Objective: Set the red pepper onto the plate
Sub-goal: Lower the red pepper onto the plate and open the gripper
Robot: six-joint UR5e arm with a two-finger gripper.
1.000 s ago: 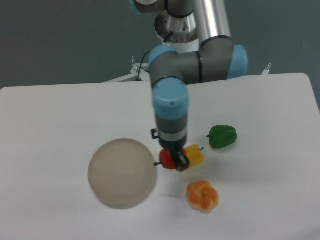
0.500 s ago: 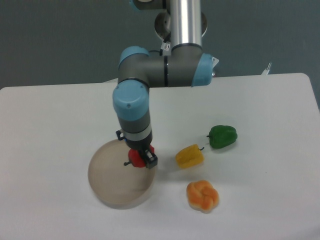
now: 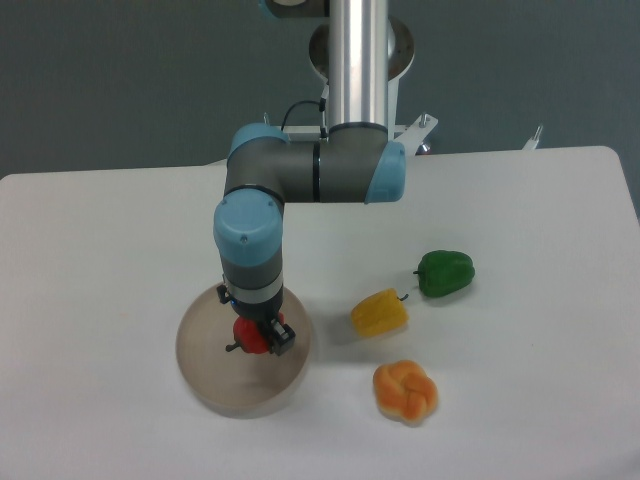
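Observation:
The red pepper (image 3: 249,336) is small and glossy, with a thin dark stem pointing left. My gripper (image 3: 261,337) is shut on it and holds it over the middle of the plate (image 3: 205,370); I cannot tell whether it touches. The plate is round, flat and beige-grey, on the table's front left. The arm reaches straight down from above and hides the plate's far rim.
A yellow pepper (image 3: 379,313) lies right of the plate. A green pepper (image 3: 445,272) lies further right and back. An orange lobed pepper (image 3: 405,390) lies at the front right. The white table (image 3: 100,240) runs on past the frame's bottom.
My gripper has carried the red pepper leftward from beside the yellow pepper, over the plate's right rim, to above the plate's middle, and lower.

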